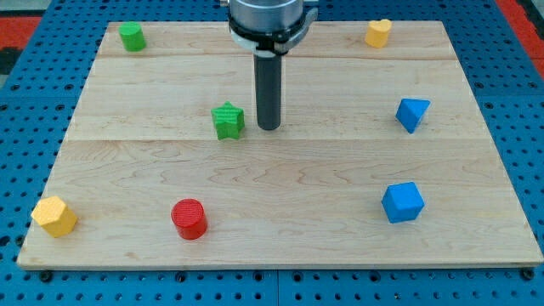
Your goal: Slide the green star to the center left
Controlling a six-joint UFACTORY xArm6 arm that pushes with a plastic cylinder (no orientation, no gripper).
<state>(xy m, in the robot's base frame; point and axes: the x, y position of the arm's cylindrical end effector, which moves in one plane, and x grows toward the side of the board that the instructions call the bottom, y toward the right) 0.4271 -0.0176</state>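
Note:
The green star (pixel 228 121) lies on the wooden board (pixel 280 221), a little left of the middle. My tip (pixel 269 127) stands just to the star's right, with a small gap between them. The dark rod rises from the tip to the arm's mount at the view's top.
A green block (pixel 132 36) sits at the top left, a yellow heart-like block (pixel 378 33) at the top right. A blue triangular block (pixel 411 114) is at the right, a blue cube (pixel 402 202) at the lower right. A red cylinder (pixel 189 218) and a yellow hexagonal block (pixel 55 215) are at the lower left.

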